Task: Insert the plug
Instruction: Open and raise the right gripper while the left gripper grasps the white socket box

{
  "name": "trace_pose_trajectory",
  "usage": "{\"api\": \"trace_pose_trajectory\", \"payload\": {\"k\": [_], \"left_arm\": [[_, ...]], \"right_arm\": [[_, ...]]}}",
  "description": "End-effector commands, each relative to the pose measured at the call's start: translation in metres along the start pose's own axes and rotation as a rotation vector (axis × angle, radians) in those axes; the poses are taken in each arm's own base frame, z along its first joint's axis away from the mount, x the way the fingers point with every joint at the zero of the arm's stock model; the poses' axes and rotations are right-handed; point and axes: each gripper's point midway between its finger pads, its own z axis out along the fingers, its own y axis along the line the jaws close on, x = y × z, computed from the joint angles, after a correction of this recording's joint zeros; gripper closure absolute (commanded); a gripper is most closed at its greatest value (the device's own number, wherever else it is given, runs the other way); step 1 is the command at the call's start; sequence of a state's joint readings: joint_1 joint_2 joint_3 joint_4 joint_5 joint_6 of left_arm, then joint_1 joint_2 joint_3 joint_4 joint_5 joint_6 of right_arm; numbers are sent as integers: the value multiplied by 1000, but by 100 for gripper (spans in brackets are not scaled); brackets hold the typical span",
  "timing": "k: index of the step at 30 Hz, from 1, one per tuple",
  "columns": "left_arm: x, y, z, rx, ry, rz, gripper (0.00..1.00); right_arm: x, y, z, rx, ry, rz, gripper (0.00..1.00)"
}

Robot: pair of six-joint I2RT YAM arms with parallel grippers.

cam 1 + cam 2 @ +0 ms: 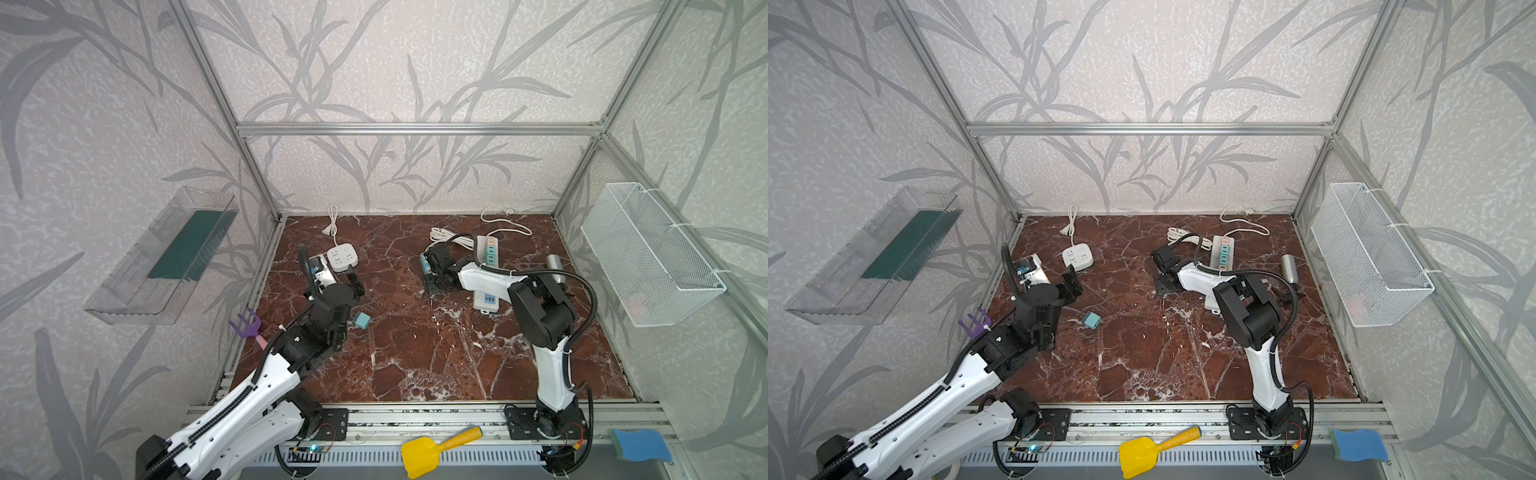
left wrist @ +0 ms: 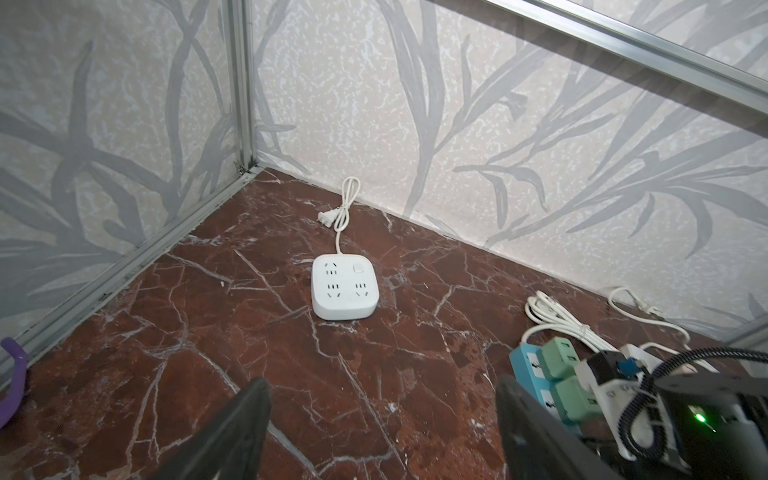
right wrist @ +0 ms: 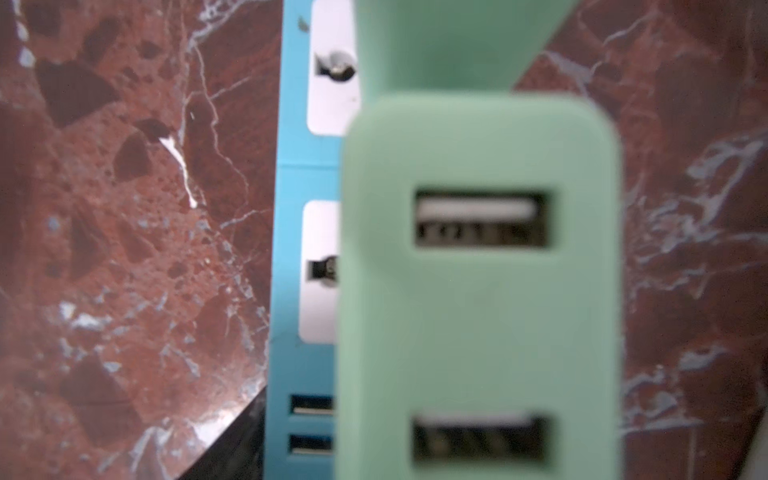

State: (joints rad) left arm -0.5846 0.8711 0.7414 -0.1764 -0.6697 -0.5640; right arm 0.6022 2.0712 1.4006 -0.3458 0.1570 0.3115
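Left gripper [image 2: 380,386]: jaws spread, empty, above the red marble surface [image 2: 249,353]. Right gripper [image 1: 432,277]: over the blue power strip [image 3: 291,183], grip unreadable (view too close); green plug [image 3: 478,291] stands on that strip. Clear wall tray [image 1: 124,291]: one dark green pad [image 1: 183,245]. White mesh basket [image 1: 648,249]: pale item [image 1: 635,306], indistinct. Leaf-patterned walls [image 1: 415,62], aluminium frame [image 1: 415,128].

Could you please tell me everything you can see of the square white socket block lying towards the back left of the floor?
The square white socket block looks like smooth plastic with rounded corners. Its top carries three outlet groups and a round button. It lies flat on the marble floor with nothing plugged in. Its white cord leaves the far edge, loops, and ends in a loose two-pin plug lying on the floor.
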Motion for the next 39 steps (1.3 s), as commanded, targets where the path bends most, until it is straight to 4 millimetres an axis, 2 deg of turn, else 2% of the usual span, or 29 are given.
{"api": "trace_pose_trajectory", "payload": {"k": [1, 5, 8, 9, 10, 14, 18, 20, 22, 24, 28, 31, 34, 39], "left_arm": [[-4, -3, 15, -6, 80, 44, 13], [-4, -1, 52, -61, 188, 74, 11], [-1, 5, 88, -116, 254, 76, 11], [-1, 6, 99, -130, 259, 75, 11], [-1, 9, 114, -153, 259, 78, 11], [9, 19, 165, -197, 331, 68, 11], [28, 26, 210, -166, 429, 73, 13], [41, 33, 231, -180, 499, 80, 13], [57, 28, 251, -125, 595, 57, 14], [74, 32, 268, -142, 679, 57, 18], [86, 48, 294, -253, 762, 92, 19], [95, 56, 308, -279, 792, 107, 19], [109, 56, 318, -239, 822, 107, 19], [134, 52, 319, -178, 896, 104, 20]], "right_arm": [[-18, 6, -40, -48, -37, -56, 15], [-30, 12, -88, -116, -98, -66, 8], [-27, 13, -116, -162, -140, -61, 7], [-23, 14, -119, -184, -145, -61, 7], [-24, 17, -133, -222, -186, -63, 7], [-13, 23, -157, -315, -254, -68, 7], [-2, 18, -172, -332, -284, -61, 7], [6, 13, -176, -325, -298, -66, 7], [16, 8, -174, -309, -302, -68, 7], [23, 3, -172, -298, -310, -62, 7], [38, -2, -167, -319, -368, -12, 7], [42, -7, -162, -311, -410, 6, 7], [42, -11, -156, -283, -421, 16, 7], [45, -10, -145, -283, -403, 25, 7]]}}
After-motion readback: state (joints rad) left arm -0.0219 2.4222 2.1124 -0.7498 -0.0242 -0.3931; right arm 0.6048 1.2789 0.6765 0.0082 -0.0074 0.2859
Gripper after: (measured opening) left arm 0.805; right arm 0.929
